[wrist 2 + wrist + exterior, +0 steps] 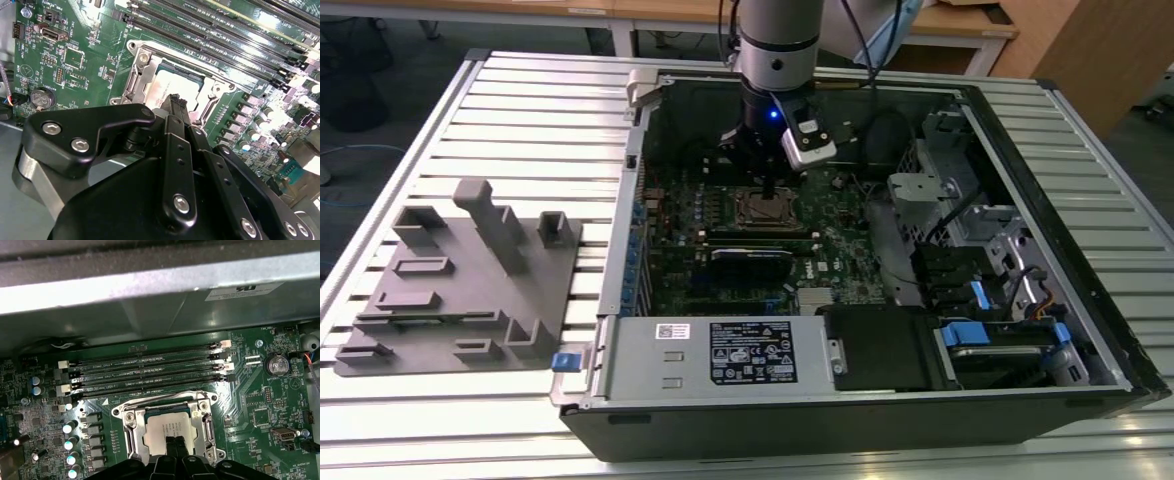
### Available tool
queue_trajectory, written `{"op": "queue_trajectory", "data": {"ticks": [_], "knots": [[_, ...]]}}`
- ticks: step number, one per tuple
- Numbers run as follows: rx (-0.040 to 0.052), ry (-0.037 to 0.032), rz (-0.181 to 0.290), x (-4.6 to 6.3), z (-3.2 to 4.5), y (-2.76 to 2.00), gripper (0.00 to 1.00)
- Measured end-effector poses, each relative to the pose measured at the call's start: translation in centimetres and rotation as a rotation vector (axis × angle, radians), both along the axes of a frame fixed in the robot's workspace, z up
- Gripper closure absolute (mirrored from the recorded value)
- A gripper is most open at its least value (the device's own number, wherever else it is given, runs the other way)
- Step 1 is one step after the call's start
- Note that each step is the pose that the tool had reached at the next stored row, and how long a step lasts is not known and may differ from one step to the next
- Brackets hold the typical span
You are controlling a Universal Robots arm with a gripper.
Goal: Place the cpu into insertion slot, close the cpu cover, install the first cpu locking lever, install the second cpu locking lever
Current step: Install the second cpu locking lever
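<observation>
The arm reached down into an open computer case (1067, 330) lying on a slatted metal surface (520, 90), with the hand (767, 183) hanging right above the socket area of the green motherboard (680, 270). In the first wrist view the hand (175, 444) had its two fingertips (171, 445) pressed together, nothing between them, right over the chip (167, 430). The chip (172, 87) sat flat in the insertion slot (137, 82) in the second wrist view too, with the silver cover frame (132, 432) down around it and the chip's grey top showing through the window. Whether the fingertips touched the chip could not be told. Long black memory slots (150, 372) ran just beside the socket, and a coin battery (276, 364) sat well apart from it. In the exterior view a grey plastic fixture (460, 280) lay on the surface beside the case at the exterior view's left, and a labelled power supply box (720, 352) filled the case's near edge.
</observation>
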State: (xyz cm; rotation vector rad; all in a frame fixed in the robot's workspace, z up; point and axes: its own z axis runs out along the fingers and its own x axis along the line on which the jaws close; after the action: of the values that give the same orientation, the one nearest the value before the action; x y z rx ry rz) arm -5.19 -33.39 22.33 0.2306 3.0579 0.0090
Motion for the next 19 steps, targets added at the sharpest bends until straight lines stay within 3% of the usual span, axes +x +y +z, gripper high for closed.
{"op": "queue_trajectory", "data": {"ticks": [5, 12, 19], "knots": [[-0.0001, 0.0, 0.0, 0.0, 0.03, 0.0, 0.9], [0.0, 0.0015, 0.0, 0.0, 0.68, 0.0, 0.9], [-0.0003, 0.0016, 0.0, 0.0, 0.69, -0.02, 0.9]]}}
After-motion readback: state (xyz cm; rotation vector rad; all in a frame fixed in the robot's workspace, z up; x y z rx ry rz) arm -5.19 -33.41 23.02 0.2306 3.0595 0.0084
